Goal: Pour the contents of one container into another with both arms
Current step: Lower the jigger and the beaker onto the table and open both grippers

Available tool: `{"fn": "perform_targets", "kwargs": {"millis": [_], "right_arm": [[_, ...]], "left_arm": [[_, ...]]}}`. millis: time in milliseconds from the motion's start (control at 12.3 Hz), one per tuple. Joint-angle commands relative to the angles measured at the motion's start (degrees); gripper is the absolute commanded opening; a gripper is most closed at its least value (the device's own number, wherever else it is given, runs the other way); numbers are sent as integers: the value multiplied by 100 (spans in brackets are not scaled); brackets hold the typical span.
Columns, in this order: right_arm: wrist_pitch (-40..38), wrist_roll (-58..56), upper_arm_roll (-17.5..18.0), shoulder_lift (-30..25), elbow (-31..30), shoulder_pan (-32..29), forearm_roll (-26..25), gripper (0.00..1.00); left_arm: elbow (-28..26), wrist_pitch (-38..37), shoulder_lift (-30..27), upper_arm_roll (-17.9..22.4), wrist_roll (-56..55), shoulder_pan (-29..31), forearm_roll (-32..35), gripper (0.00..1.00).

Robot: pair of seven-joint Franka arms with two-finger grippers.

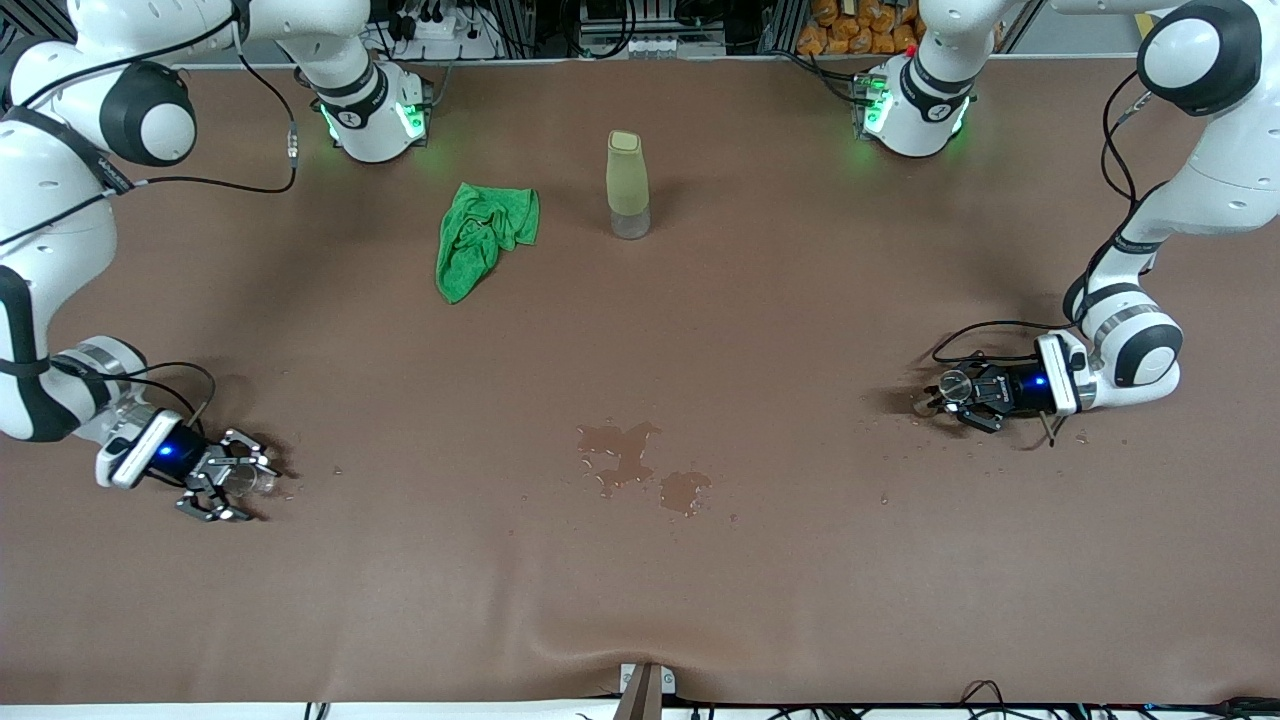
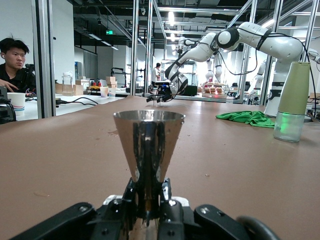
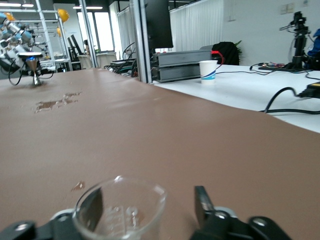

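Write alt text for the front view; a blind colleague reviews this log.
The left hand grips a metal jigger standing on the brown table, while the right hand sits open around a small glass cup; spilled puddles lie between them.

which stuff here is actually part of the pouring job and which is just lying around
Part of the job:
- glass cup, on the table between the open fingers of the right gripper
- metal jigger, upright, clamped at its waist by the left gripper

Just lying about:
- yellow-green bottle
- green cloth, beside the bottle
- spilled puddle mid-table
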Motion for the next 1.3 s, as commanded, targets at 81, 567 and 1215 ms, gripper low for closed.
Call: {"fn": "perform_targets", "kwargs": {"millis": [81,567,1215], "right_arm": [[-52,712,111,-400,-62,-198,-145,100],[429,2907,-20,-1102,-45,126,-522,100],[1012,6959,-82,-1551,553,715,-3114,100]], "left_arm": [[49,-128,102,-28,164,66,87,7],[67,-128,129,-19,173,93,78,33],[76,-163,68,-1,50,232,122,100]]}}
